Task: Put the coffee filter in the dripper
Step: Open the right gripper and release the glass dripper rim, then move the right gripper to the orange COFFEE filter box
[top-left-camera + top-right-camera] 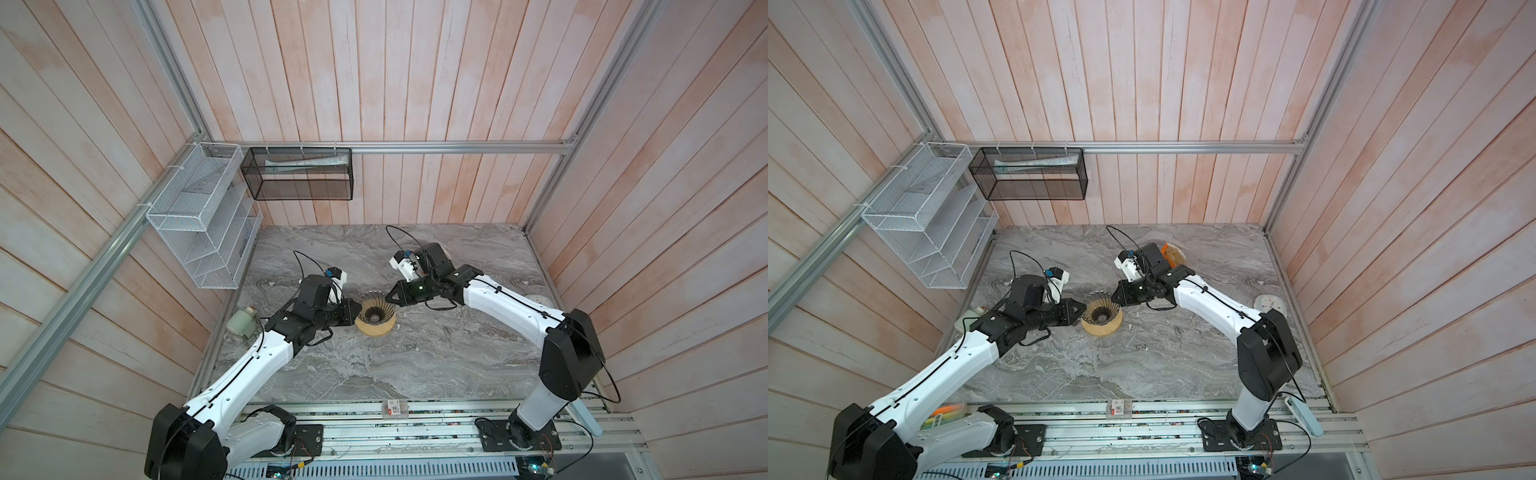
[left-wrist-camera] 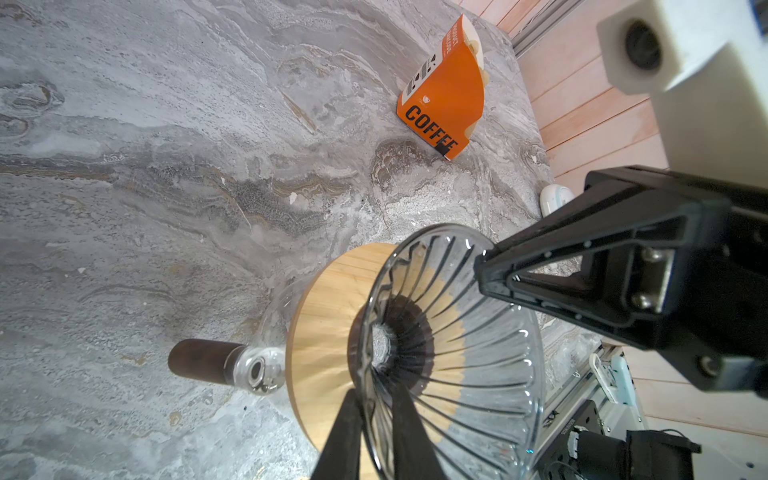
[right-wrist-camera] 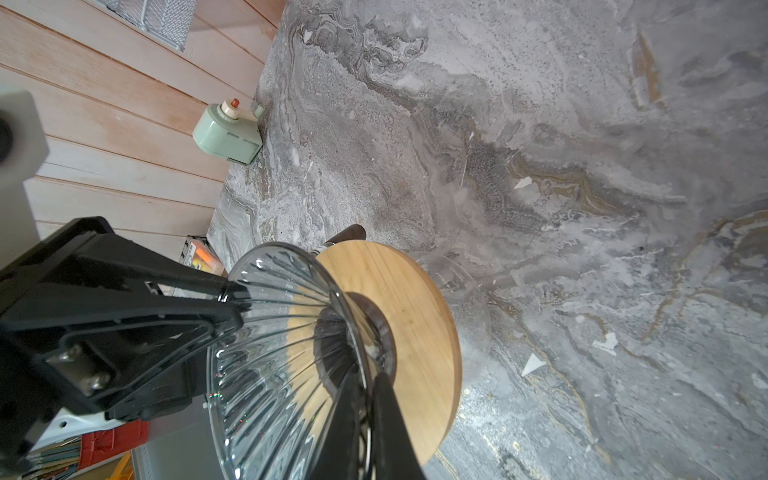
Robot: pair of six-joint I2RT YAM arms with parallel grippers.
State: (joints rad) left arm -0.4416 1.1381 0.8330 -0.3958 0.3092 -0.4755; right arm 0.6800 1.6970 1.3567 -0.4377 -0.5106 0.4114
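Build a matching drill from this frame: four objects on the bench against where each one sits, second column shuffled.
Things
1. dripper
2. wooden ring
3. orange COFFEE box
4. pale green device

Places
A. at the table's left edge
B. flat on top of the glass vessel
C. in the ring's centre hole, rim pinched by the left gripper and the right gripper, jaws shut
D. on the table's far side, apart from the others

Pairs: 1-C, 2-B, 3-D, 4-A
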